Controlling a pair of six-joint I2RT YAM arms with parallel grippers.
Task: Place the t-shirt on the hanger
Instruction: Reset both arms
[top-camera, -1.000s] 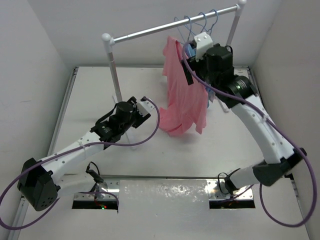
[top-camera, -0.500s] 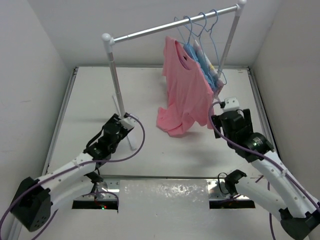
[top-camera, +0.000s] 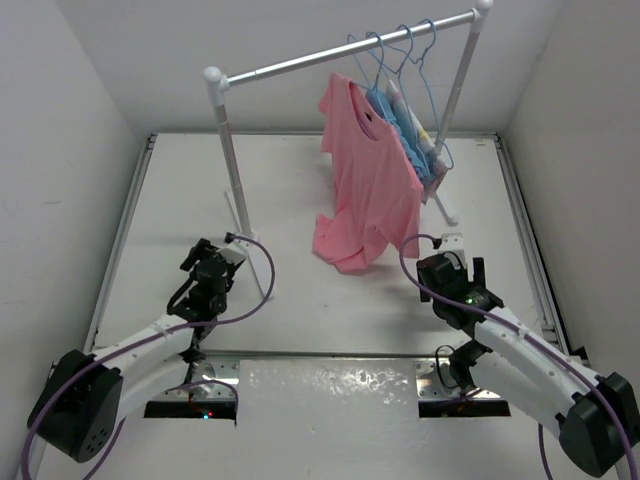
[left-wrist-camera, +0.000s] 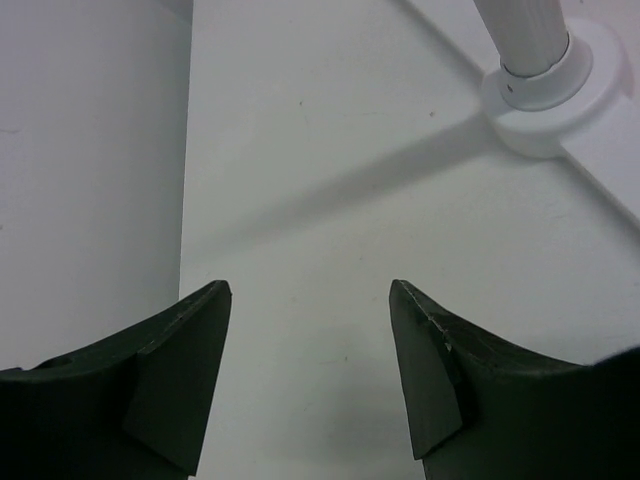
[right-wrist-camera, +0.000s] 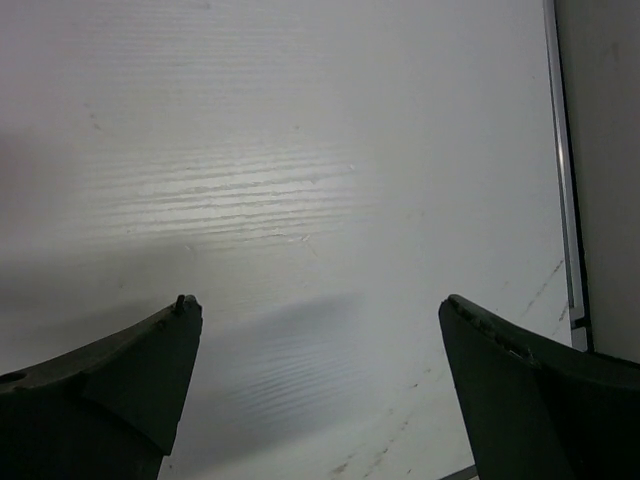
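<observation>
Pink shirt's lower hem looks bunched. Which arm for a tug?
Right, probably. The right hand is open, nearer the t-shirt hem, nothing between. The left hand, also open, is farther, with the rail post on its shirt side.

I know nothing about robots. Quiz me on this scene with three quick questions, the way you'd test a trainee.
1. True or false: the right gripper is clamped on the pink t-shirt.
2. The t-shirt hangs from: A) the white-and-metal rail; B) a wall hook; C) a door handle.
3. Fill in: the jaws of the left gripper stand ____.
Key: 1 false; 2 A; 3 open.
</observation>
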